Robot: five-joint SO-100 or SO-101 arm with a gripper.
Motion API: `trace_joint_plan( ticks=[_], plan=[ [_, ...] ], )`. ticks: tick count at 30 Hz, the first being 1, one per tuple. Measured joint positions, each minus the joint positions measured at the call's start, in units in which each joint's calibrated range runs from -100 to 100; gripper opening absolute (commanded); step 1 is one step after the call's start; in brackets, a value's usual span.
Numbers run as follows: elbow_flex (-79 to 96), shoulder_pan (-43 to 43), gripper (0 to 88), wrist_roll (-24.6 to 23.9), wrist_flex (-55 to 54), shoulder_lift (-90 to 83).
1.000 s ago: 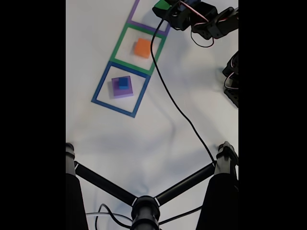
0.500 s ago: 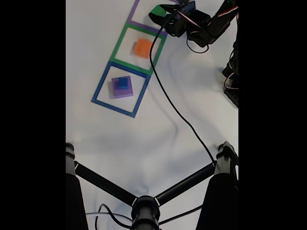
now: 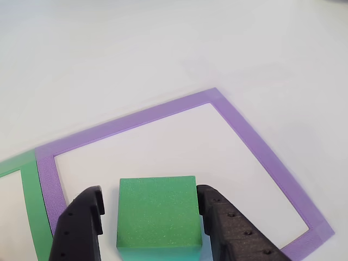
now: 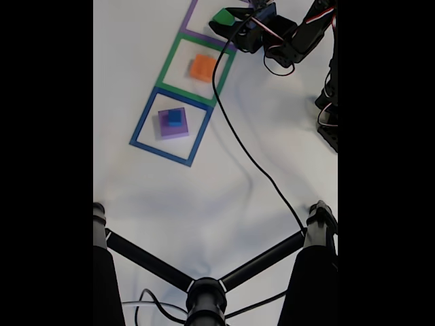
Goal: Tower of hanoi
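Green block (image 3: 157, 212) sits between the fingers of the hand (image 3: 151, 223), not gripped, over the purple tape square (image 3: 261, 149); edges roughly parallel to the tape, no long axis. Four blocks total: one green, one orange (image 4: 202, 68) in the green square, one blue (image 4: 175, 117) stacked on one purple slab (image 4: 165, 129) in the blue square. White surface (image 4: 170, 197).

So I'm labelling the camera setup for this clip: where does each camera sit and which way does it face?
Other view: sits close behind the hand, looking forward and down at the green block between its fingers and the purple tape square.
Fixed view: high above, looking down on the table, tape squares, arm and hand; a black stand shows below.
Shared: green block, purple square.
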Motion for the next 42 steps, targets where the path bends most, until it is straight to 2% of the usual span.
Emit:
trace_joint_plan(
  ticks=[6, 13, 18, 28, 37, 42],
  plan=[
    [0.0, -0.6, 20.5, 0.0, 3.2, -3.4],
    [0.3, -3.1, 20.8, 0.0, 16.8, -18.0],
    [-0.3, -3.8, 18.3, 0.0, 36.0, -33.3],
    [-14.8, -9.9, 2.1, 0.0, 82.9, -56.4],
    [-37.7, -21.1, 3.6, -0.2, 115.3, -61.0],
    [-45.8, -26.4, 3.8, -0.8, 128.4, -63.6]
  ],
)
